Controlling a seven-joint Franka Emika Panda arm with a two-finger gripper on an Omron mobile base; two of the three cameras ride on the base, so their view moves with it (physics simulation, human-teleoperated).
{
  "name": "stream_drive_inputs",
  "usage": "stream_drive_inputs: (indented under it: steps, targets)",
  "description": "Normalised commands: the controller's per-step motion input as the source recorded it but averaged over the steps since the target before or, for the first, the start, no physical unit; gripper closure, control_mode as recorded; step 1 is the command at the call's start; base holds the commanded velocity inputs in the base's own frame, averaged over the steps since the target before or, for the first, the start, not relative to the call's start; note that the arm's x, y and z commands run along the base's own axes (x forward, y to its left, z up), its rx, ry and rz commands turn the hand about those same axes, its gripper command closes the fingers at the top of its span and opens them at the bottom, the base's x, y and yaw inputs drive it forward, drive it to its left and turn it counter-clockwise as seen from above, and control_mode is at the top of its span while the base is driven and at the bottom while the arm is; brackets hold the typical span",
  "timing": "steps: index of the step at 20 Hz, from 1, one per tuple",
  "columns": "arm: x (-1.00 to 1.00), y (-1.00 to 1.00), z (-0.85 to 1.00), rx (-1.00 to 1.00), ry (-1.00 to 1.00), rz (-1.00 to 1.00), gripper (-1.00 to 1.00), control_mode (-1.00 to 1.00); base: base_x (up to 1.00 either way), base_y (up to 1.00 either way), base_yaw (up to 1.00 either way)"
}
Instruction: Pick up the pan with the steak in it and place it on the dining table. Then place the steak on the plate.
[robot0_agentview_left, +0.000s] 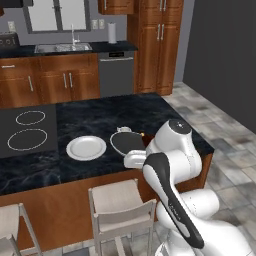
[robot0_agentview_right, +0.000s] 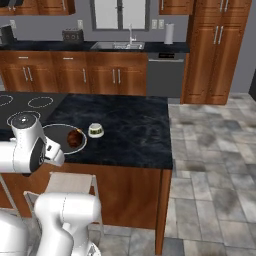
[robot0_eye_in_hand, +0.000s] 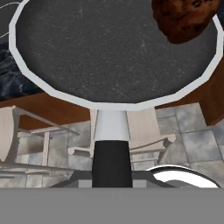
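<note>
Gripper (robot0_eye_in_hand: 112, 177): mine, closed on the black handle of the pan (robot0_eye_in_hand: 109, 52), carried near the table (robot0_agentview_left: 100, 117) edge, just beside the plate (robot0_agentview_left: 86, 148). The steak (robot0_eye_in_hand: 183, 19) lies loose near the pan's right rim. Rigid metal, I judge, and front-heavy when held by the handle alone, so any tilt could slide the steak out. A small bowl (robot0_agentview_right: 96, 130) sits just beyond the pan. Open stone lies beyond the plate and bowl; stools (robot0_agentview_left: 122, 207) stand below the near edge.
</note>
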Motion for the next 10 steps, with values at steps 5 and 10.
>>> stream_drive_inputs:
  steps: [5,10]
  targets:
    - [0.00,0.00,0.00,0.00,0.00,0.00,1.00,1.00,0.58,0.00,-0.02]
    - [0.15,0.00,0.00,0.00,0.00,0.00,1.00,-1.00,0.29,0.00,-0.01]
